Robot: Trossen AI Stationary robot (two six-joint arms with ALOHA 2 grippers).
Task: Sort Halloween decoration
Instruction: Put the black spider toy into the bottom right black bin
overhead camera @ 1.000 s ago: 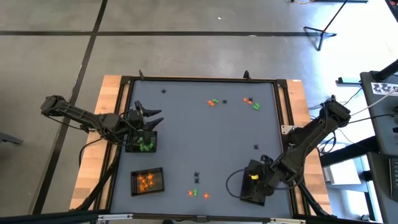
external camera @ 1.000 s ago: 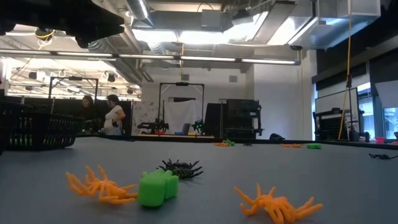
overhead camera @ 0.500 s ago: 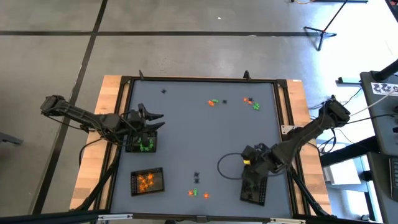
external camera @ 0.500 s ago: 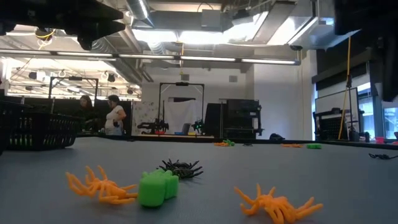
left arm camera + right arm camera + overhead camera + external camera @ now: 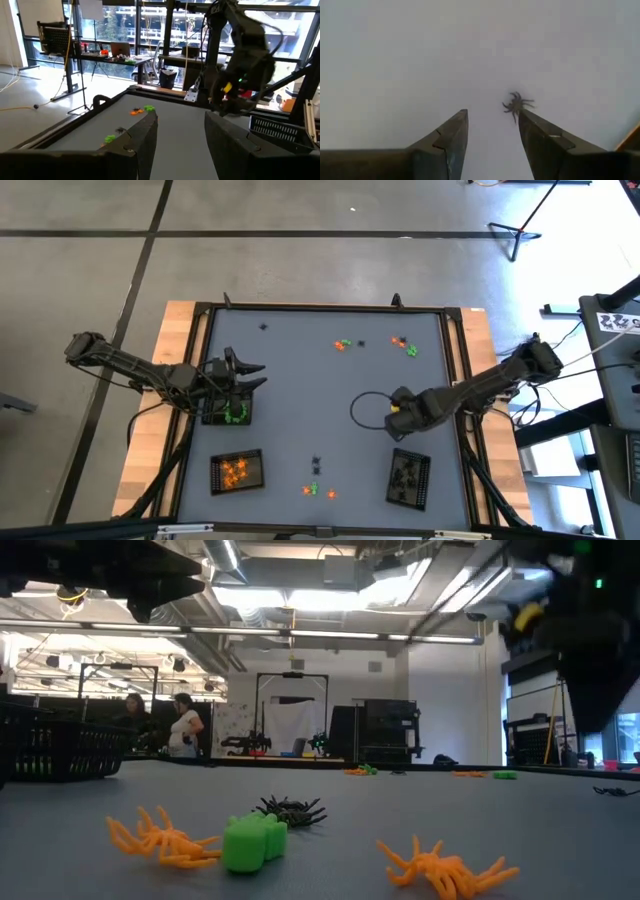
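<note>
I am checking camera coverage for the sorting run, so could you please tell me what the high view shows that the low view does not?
Only the high view shows all three black trays: one with green trinkets under the left gripper, one with orange trinkets, one with black trinkets, plus the open right gripper over mid-table. Only the low view shows the room behind, with people standing there. Both show the near cluster: orange spiders, a green trinket and a black spider.
</note>
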